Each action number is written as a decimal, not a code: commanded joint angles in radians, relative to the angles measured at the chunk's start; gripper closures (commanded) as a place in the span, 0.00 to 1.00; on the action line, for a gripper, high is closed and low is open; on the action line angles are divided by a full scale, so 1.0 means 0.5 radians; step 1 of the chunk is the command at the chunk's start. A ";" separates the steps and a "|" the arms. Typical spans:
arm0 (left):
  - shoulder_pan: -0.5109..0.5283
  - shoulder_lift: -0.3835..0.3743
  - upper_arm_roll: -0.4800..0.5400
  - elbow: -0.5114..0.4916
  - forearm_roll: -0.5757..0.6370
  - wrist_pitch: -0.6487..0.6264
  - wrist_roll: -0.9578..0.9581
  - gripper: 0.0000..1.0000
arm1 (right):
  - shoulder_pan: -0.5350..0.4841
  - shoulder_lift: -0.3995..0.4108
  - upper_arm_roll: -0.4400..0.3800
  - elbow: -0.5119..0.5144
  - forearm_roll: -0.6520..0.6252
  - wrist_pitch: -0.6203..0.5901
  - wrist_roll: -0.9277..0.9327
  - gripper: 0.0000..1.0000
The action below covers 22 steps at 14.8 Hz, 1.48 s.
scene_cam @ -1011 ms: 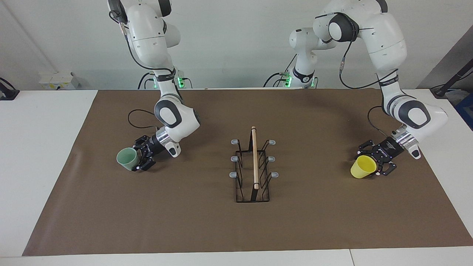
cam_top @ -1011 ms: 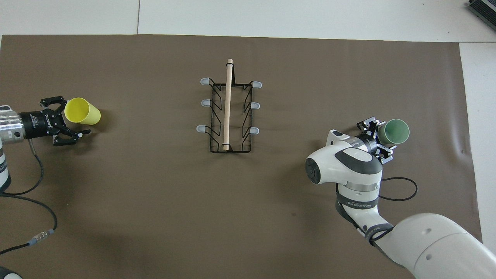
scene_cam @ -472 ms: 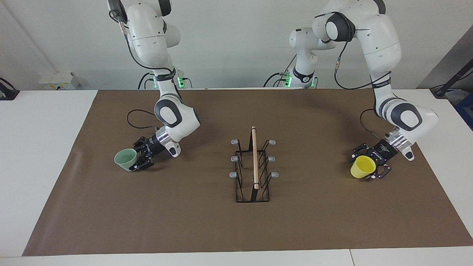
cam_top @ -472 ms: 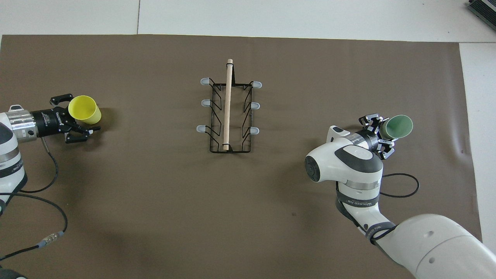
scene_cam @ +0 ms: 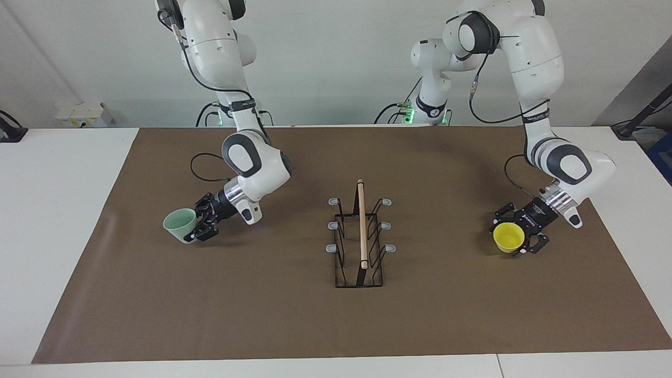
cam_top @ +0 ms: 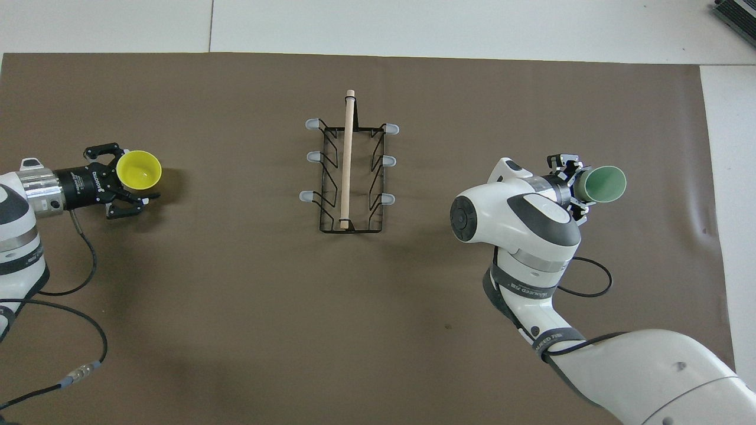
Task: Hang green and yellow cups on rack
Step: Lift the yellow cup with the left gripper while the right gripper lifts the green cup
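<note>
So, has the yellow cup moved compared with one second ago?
Yes. The yellow cup, between the left gripper's open fingers, has come a little closer to the rack, and its mouth has turned upward.

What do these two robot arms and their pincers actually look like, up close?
Both arms are glossy white, rounded shells with dark grey discs at the joints. A silver ring leads to each black, skeletal two-finger tool: left tool, right tool. Thin black cables loop along both arms. White lettering marks the left tool's black body.

A white desk [scene_cam: 63, 220] carries a large brown mat [scene_cam: 294, 320] that covers most of its top, with bare white margins at both ends and along the edges. A plain pale wall [scene_cam: 336, 63] stands at the back. The light is even and soft.
</note>
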 commanded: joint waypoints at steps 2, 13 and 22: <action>-0.041 -0.070 -0.017 -0.081 -0.038 0.098 0.065 1.00 | -0.018 -0.028 0.038 0.248 0.339 -0.182 -0.166 1.00; -0.032 -0.205 0.002 0.198 0.434 0.126 0.013 1.00 | -0.196 -0.147 0.031 0.665 1.364 -0.170 -0.133 1.00; -0.069 -0.511 -0.016 0.266 1.127 0.258 -0.174 1.00 | -0.420 -0.549 0.028 0.656 2.352 -0.191 -0.133 1.00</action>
